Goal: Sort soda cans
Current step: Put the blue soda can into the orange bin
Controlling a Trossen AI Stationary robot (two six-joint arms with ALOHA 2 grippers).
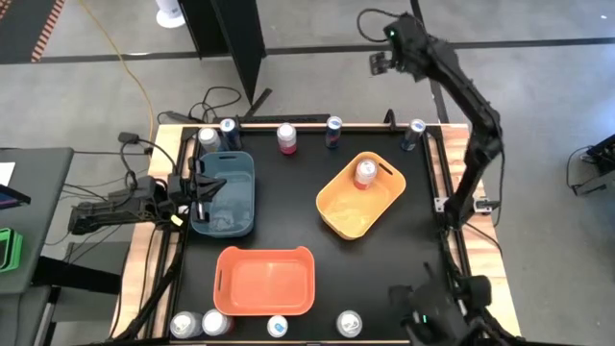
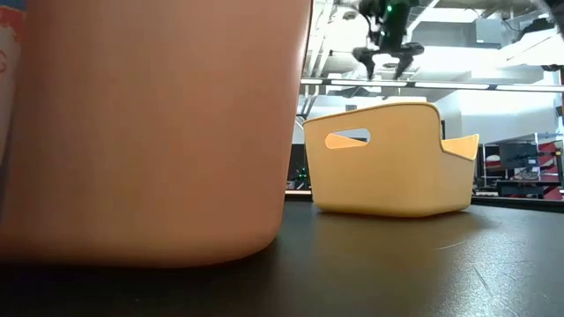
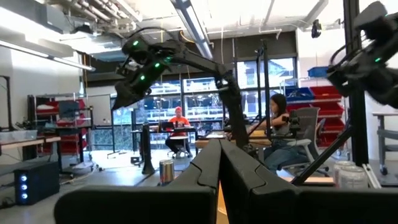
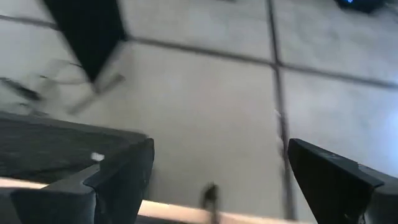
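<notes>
A: Quick status, where are the soda cans (image 1: 286, 138)?

B: Scattered at two table edges. Far edge: a row of five or so, incl. a pink one and a blue-labelled one (image 1: 333, 132). Near edge: four-ish silver tops, w/ one by the corner (image 1: 185, 325). One pink can (image 1: 365, 173) already stands in the yellow bin (image 1: 338, 219). Orange bin (image 1: 265, 280) and blue bin (image 1: 227, 195) look empty of cans, tho the blue one's floor is hard to read.

A: Grippers?

B: Right gripper (image 1: 381, 63) is up high, beyond the table's far edge, fingers spread wide, nothing between them; its wrist view shows mostly floor. Left gripper (image 3: 219, 163) sits at the left side by the blue bin, fingers pressed together, holding nothing.

A: How will the cans handle?

B: Judging by looks: small, rigid metal cylinders, smooth and prob. slippery on the painted wall. Can't tell full vs empty, so weight unknown. Thin walls dent if squeezed hard; upright and narrow, so they'd tip if nudged sideways.

A: Where to grab?

B: Mid-body, fingers on opposite sides of the cylinder, coming down over the top or level from the side. Avoid the rim, too little to bite. Most far-row cans stand apart enough for fingers, I'd guess; the near left pair looks tight.
</notes>
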